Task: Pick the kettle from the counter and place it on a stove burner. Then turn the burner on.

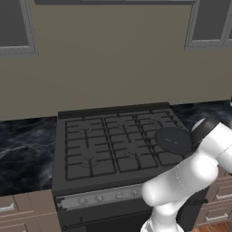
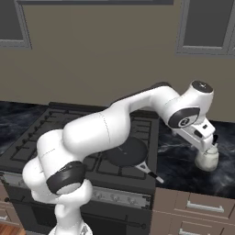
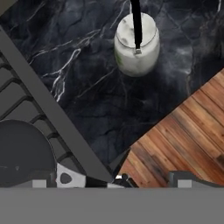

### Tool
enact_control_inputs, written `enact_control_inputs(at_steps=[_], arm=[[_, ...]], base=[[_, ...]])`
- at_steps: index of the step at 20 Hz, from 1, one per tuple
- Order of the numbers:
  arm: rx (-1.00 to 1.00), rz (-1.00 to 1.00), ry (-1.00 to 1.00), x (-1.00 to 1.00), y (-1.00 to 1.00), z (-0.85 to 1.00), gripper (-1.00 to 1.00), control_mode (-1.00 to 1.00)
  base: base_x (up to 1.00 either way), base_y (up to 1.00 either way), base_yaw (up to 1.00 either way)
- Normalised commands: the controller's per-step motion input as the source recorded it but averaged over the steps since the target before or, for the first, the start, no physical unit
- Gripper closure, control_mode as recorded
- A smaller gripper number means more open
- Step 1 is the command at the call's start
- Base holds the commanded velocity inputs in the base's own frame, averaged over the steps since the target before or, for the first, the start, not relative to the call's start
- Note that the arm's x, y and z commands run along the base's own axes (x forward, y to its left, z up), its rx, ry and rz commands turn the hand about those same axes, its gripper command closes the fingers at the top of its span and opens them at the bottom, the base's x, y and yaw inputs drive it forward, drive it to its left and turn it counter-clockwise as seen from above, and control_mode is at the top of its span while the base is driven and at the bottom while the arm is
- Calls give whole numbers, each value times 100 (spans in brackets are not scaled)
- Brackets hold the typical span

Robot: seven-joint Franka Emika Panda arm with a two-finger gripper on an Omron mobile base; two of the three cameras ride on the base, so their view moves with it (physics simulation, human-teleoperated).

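The white-cream kettle (image 2: 207, 160) stands upright on the black marble counter (image 2: 181, 161) to the right of the stove (image 2: 55, 133). My gripper (image 2: 211, 146) hangs just above and slightly in front of it, open and holding nothing. In the hand view the kettle (image 3: 136, 47) sits near the top with its thin black handle arched over the lid. My gripper (image 3: 116, 180) is well short of it there, fingertips (image 3: 192, 178) spread wide apart. Six grated stove burners (image 1: 113, 140) cover the stove top.
A flat dark frying pan (image 2: 127, 151) rests on the stove's front right burner, its handle pointing toward the counter. The grey knob strip (image 1: 99, 197) runs along the stove front. Brown drawers (image 2: 202, 209) sit under the counter, wooden floor (image 3: 188, 135) below.
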Motion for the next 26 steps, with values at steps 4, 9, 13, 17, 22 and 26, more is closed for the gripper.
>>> enact_control_inputs(at_steps=[4, 9, 13, 17, 22, 26], arm=[[0, 1, 0, 7, -6, -31, -100, -100], [0, 3, 0, 17, -5, -34, -100, -100], [0, 4, 0, 26, -11, -29, -100, -100], [0, 6, 0, 28, -26, -26, -100, -100], [0, 6, 0, 24, -41, -21, -100, -100], [0, 6, 0, 22, -42, -16, -100, -100]], base=[[0, 0, 0], [0, 0, 0], [0, 0, 0], [0, 0, 0], [0, 0, 0], [0, 0, 0]])
